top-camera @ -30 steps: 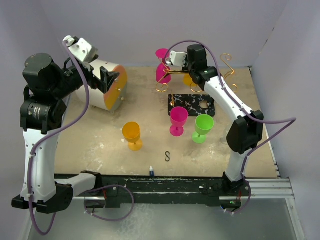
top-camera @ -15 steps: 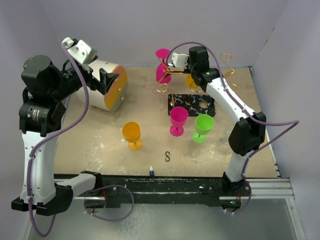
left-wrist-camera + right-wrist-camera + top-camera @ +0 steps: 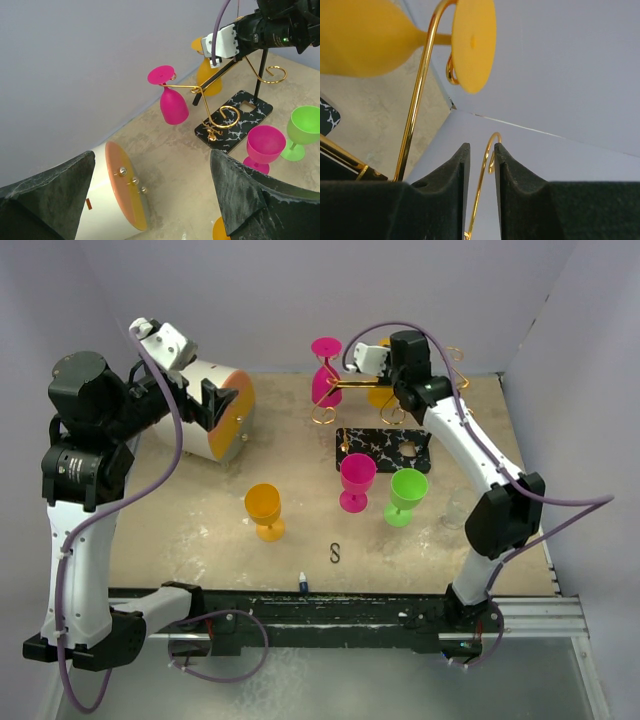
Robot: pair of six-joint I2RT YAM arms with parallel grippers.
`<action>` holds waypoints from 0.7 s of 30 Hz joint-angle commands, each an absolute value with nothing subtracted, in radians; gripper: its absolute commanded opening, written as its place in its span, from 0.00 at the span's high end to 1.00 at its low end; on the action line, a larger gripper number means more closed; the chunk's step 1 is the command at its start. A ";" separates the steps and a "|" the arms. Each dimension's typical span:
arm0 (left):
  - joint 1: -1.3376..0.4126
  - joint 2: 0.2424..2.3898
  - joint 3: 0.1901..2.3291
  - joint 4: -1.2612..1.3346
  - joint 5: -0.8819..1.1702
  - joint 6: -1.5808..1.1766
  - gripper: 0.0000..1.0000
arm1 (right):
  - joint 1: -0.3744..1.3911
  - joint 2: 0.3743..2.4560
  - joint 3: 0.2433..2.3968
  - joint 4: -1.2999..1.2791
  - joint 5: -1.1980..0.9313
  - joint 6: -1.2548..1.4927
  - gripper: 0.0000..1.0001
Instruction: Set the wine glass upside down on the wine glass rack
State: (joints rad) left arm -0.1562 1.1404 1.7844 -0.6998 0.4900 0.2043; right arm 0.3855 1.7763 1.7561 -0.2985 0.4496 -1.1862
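Yellow wine glass (image 3: 370,40): hung inverted on gold wire rack (image 3: 235,120)
Right gripper (image 3: 481,150): fingers slightly parted
Left gripper (image 3: 152,165): fingers spread wide

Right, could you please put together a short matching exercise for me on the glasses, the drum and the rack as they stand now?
Things:
1. green wine glass
2. yellow wine glass
3. white drum
4. rack base

States:
A. hanging upside down
B. lying on its side, orange lid facing the glasses
C. standing upright on the table
D. black with white veining

Pairs: 1-C, 2-A, 3-B, 4-D
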 commanded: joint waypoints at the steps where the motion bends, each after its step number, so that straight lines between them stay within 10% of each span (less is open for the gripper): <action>1: -0.143 1.123 1.777 -0.662 0.480 0.227 0.01 | 0.370 1.712 1.743 -0.315 0.432 -1.173 0.71; 21: -0.138 1.105 1.620 -0.749 0.481 0.410 0.01 | 0.294 1.505 1.692 -0.284 0.358 -1.025 0.46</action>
State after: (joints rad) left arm -0.1440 1.1141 1.6558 -0.7036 0.4587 0.2958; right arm 0.3054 1.5772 1.6962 -0.3386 0.3927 -1.0981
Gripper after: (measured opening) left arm 0.990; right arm 0.482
